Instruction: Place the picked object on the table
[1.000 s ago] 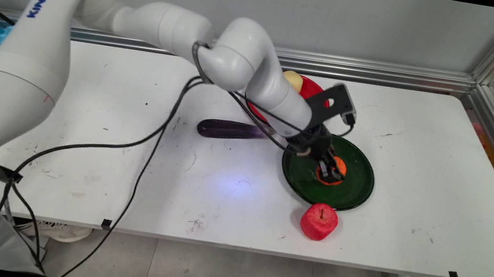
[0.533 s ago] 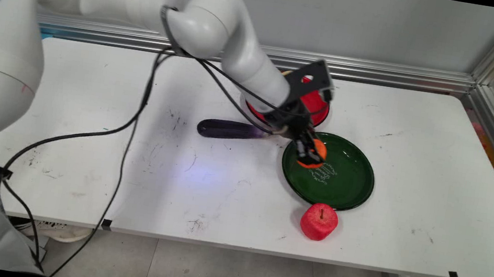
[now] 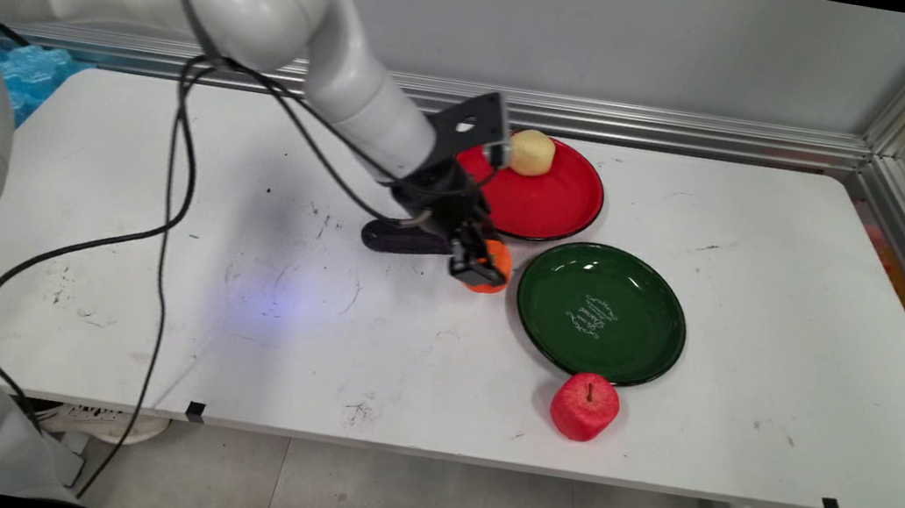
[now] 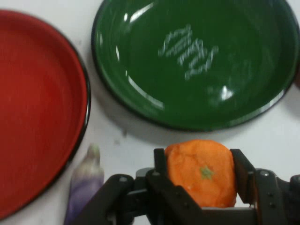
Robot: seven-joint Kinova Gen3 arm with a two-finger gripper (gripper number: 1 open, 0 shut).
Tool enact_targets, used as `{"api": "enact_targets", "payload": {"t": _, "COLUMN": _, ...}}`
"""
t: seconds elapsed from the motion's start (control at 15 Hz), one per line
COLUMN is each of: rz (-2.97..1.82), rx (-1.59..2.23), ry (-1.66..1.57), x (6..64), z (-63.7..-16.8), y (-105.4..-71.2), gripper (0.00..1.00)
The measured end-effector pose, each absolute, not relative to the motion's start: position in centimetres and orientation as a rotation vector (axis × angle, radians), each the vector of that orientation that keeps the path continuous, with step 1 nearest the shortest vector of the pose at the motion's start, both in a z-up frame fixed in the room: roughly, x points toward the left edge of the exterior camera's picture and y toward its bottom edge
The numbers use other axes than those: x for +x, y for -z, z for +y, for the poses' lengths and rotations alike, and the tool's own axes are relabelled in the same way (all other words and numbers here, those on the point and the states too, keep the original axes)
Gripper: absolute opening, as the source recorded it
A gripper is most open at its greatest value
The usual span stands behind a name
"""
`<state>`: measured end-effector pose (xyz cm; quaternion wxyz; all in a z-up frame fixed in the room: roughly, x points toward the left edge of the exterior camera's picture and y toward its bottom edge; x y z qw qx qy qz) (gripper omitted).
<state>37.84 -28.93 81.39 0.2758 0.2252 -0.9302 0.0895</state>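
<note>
Just left of the green plate [image 3: 602,313], the gripper [image 3: 479,263] pinches an orange [image 4: 201,172].
An eggplant [image 3: 410,238] lies beside it, a red plate [image 3: 553,198] just beyond.

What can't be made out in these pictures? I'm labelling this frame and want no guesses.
- Eggplant: main view, its right end is behind the gripper; hand view, cut off by the bottom edge.
- Orange: underside hidden in both views, so whether it touches the table is unclear.
- Green plate: white lettering too small to read.
</note>
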Motion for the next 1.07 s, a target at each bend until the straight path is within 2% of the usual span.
{"api": "enact_targets", "payload": {"t": 0.53, "rz": -2.521, "rx": 0.639, "ry": -0.216, "x": 43.1, "z": -27.1, "y": -79.9, "gripper": 0.00}}
{"api": "enact_targets", "payload": {"t": 1.07, "rz": -2.493, "rx": 0.674, "ry": -0.218, "x": 44.9, "z": -27.7, "y": -77.5, "gripper": 0.00}}
